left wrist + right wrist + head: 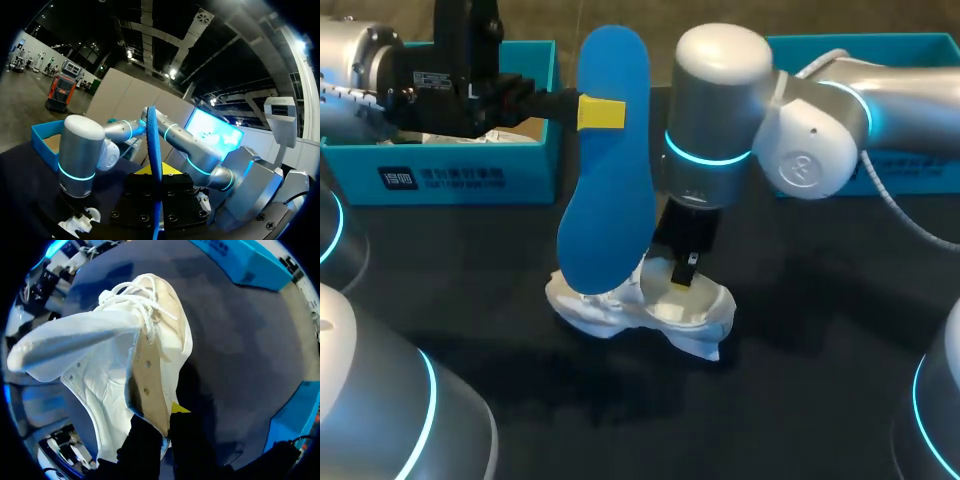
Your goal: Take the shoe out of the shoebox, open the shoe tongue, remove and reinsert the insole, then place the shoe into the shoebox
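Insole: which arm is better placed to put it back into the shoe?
Left. The left arm's jaws are shut on the blue insole, held upright with its lower end well above the white shoe. The right arm's jaws seem to pinch the shoe's side wall, so it likely should only steady the shoe.

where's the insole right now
In the head view the blue insole stands upright over the table, pinched in the left gripper, its lower end well above the white shoe that the right gripper holds.
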